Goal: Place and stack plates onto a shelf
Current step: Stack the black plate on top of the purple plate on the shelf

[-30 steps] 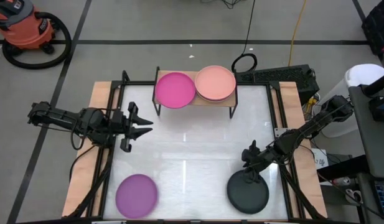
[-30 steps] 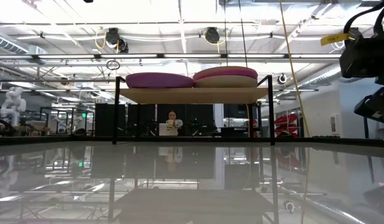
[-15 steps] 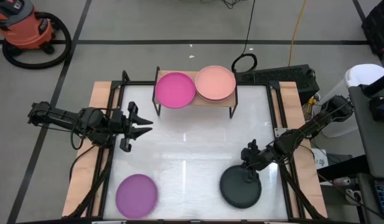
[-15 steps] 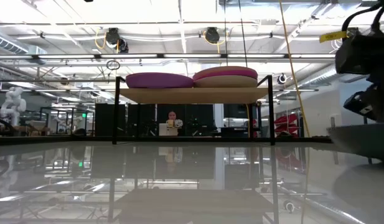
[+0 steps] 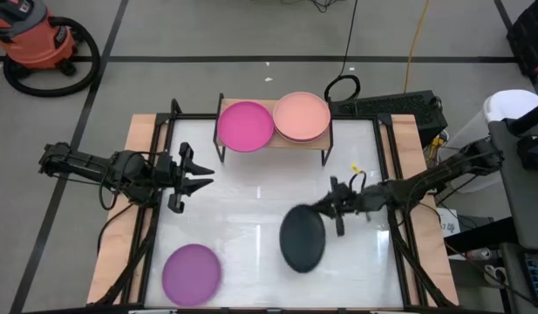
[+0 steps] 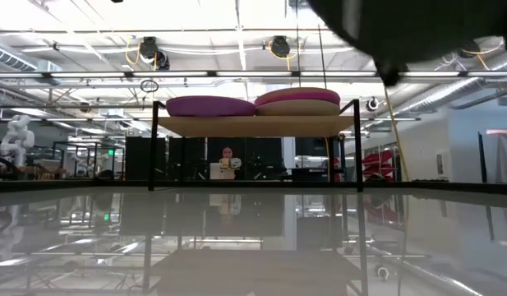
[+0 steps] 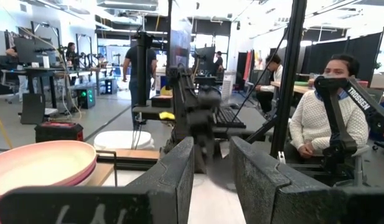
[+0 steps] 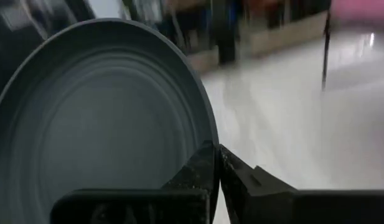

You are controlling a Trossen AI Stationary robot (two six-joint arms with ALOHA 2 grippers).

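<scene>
Your two arms were dark, nearly black, built of slim jointed segments with thin black cables looped along them. The left claw [image 5: 201, 178] ended in two broad, matte black fingers [image 7: 170, 180] with a grainy surface. The right claw [image 8: 217, 163] had two narrow, tapered black fingertips. White "TROSSEN" lettering ran along one arm link.

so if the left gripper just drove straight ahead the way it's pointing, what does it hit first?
Probably the right arm: the left gripper points across the table at it in the left wrist view. Bare table lies between; depth is unclear.
</scene>
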